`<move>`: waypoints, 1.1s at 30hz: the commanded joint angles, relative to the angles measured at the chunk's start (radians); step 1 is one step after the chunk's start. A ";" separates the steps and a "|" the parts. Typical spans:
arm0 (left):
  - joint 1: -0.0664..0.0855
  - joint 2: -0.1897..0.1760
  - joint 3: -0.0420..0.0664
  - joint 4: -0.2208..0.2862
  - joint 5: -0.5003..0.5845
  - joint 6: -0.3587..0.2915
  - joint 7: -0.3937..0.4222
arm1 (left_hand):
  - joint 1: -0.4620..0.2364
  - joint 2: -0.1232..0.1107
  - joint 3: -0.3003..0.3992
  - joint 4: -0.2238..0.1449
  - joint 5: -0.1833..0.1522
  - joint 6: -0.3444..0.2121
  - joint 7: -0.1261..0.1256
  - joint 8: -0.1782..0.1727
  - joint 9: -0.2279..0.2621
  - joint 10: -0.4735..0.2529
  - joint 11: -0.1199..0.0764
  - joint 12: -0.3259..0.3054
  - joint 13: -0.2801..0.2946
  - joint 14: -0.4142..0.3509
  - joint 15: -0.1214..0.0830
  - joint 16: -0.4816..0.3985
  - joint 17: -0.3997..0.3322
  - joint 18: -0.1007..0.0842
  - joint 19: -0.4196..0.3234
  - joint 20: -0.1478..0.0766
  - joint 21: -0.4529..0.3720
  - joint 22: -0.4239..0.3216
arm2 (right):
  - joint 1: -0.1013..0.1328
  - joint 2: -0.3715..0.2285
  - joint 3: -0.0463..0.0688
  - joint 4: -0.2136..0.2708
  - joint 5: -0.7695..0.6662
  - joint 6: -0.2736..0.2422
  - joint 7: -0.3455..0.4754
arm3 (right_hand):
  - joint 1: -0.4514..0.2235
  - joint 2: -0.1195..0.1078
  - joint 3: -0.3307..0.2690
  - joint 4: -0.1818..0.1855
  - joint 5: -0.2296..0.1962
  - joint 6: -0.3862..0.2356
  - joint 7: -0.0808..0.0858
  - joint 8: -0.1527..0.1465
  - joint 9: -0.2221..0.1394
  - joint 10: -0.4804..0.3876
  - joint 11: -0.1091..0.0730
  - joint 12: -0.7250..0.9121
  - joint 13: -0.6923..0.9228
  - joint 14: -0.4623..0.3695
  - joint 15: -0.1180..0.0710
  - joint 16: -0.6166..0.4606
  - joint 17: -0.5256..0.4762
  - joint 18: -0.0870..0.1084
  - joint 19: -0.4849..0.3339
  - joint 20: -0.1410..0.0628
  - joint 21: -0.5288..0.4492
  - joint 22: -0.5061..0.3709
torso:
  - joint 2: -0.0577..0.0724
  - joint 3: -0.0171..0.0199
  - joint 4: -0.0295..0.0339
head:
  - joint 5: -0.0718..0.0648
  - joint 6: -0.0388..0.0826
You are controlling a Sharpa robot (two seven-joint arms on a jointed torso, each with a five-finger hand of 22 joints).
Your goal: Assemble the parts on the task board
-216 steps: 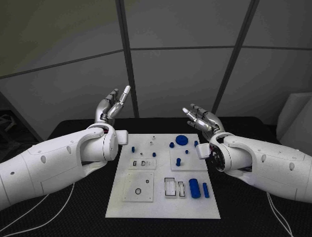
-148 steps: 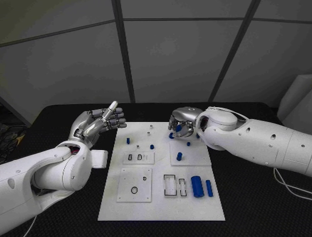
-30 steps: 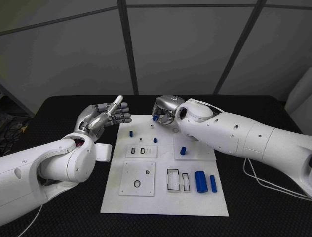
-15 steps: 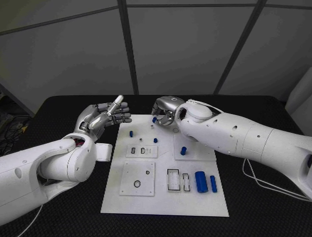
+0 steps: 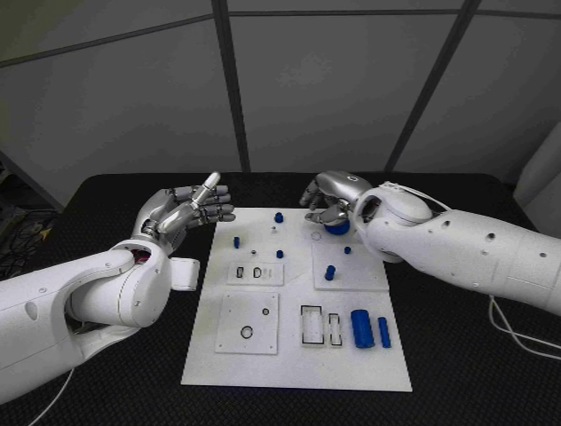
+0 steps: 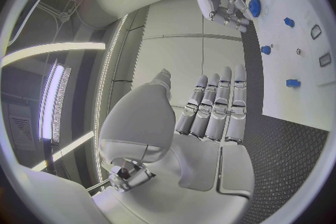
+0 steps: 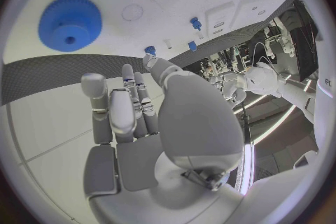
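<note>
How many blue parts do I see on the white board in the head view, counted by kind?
Gear: 1
Small pegs: 5
Long cylinders: 2
Total: 8

White task board (image 5: 297,355) on the black tabletop (image 5: 485,373), blue parts dotted across it, a toothed blue gear (image 7: 70,23) among them; silver left hand (image 5: 181,211), silver right hand (image 5: 332,201), white arms.
</note>
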 commanded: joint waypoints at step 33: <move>0.001 0.012 0.001 -0.027 -0.008 0.026 -0.012 | 0.008 0.003 -0.007 -0.002 -0.004 -0.005 0.006 -0.009 -0.001 -0.010 0.006 -0.008 -0.002 -0.007 0.003 -0.008 0.003 -0.007 -0.009 0.002 0.002 0.000 | 0.002 -0.085 0.005 -0.012 0.179 0.140 -0.109 | 0.125 0.025 -0.371 0.225 0.064 -0.081 -0.017 0.033 0.006 0.113 -0.033 0.924 0.933 0.074 -0.034 0.196 0.315 -0.060 0.153 -0.018 0.129 0.236 | -0.002 0.0085 -0.0182 | -0.005 -0.002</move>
